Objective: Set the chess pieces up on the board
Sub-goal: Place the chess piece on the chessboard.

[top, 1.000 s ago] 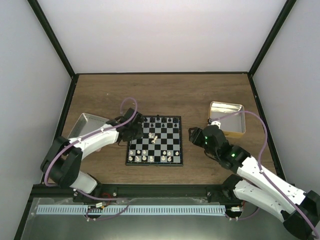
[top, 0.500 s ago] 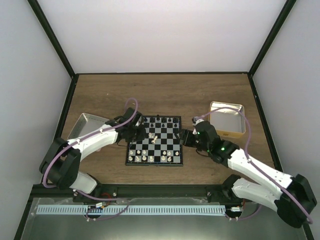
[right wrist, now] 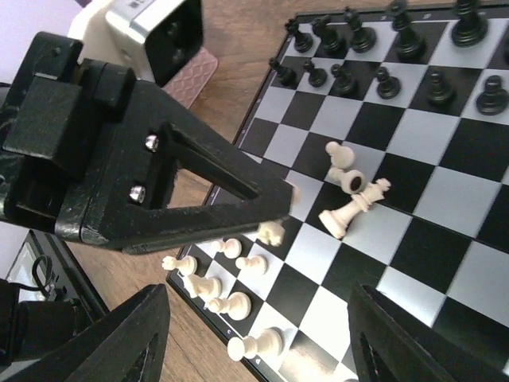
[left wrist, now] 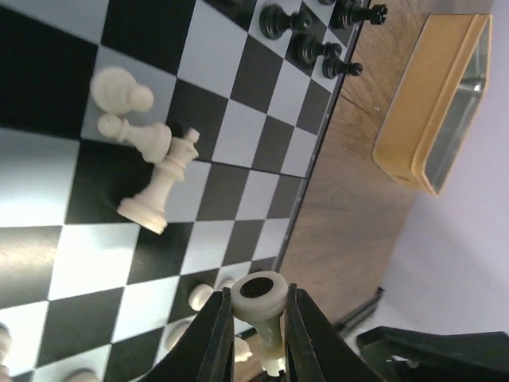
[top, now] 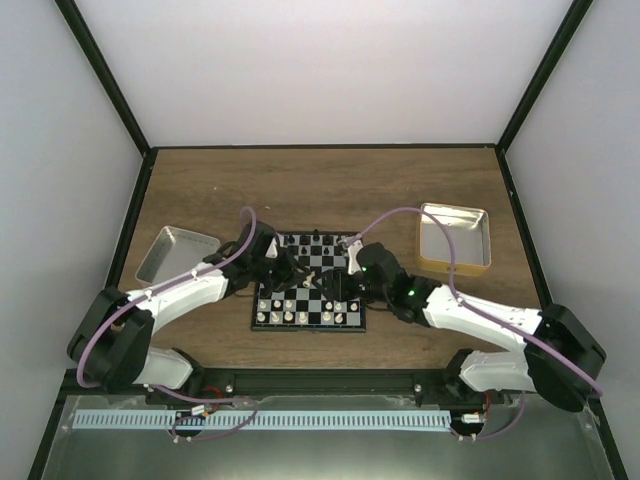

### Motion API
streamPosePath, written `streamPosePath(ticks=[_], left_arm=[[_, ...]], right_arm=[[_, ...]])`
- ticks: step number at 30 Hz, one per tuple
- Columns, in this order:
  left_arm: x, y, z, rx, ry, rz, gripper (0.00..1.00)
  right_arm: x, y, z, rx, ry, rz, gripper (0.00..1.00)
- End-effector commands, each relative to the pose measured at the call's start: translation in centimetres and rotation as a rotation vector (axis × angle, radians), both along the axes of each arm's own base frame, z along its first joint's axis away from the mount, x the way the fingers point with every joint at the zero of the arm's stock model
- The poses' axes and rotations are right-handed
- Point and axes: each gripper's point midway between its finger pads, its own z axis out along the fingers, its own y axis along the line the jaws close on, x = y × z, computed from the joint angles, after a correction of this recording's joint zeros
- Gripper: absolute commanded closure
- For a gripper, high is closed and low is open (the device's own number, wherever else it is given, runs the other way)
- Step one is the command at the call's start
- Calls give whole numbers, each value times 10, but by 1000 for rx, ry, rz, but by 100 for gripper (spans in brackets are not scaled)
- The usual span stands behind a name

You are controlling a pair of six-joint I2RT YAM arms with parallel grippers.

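The left claw point(left wrist: 254, 298) is closed on one cream piece point(left wrist: 268, 338), pinched between its two fingers with the round base facing the wrist camera. It hangs over the near left part of the board point(top: 310, 327); whether the piece touches a square cannot be told. Just below it, more cream pieces point(right wrist: 231, 278) cluster along the board's near edge. Toward the middle, three cream pieces point(left wrist: 147, 171) lie toppled together. The black pieces point(top: 318, 240) stand along the far edge.

The right claw point(right wrist: 253, 306) is open and holds nothing, its fingers spread wide over the right half of the board. A gold-rimmed tin point(top: 455, 240) sits on the wooden surface point(top: 330, 190) to the right, and a silver tray point(top: 178, 255) to the left.
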Motion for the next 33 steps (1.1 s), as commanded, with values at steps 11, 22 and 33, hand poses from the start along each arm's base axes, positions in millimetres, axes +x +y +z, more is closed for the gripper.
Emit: streamPosePath(ticks=[11,22,33], left_arm=[[-8,-23,37,-348,199,136,91],[-8,-22,34,-372,223,169,91],[-7,-25,41,-407,223,161,91]], right_arm=[[14,26,14,6,-119,-15,50],[27,28,13,-9,-155,-50,67],[39,31,19,-51,-254,-47,86]])
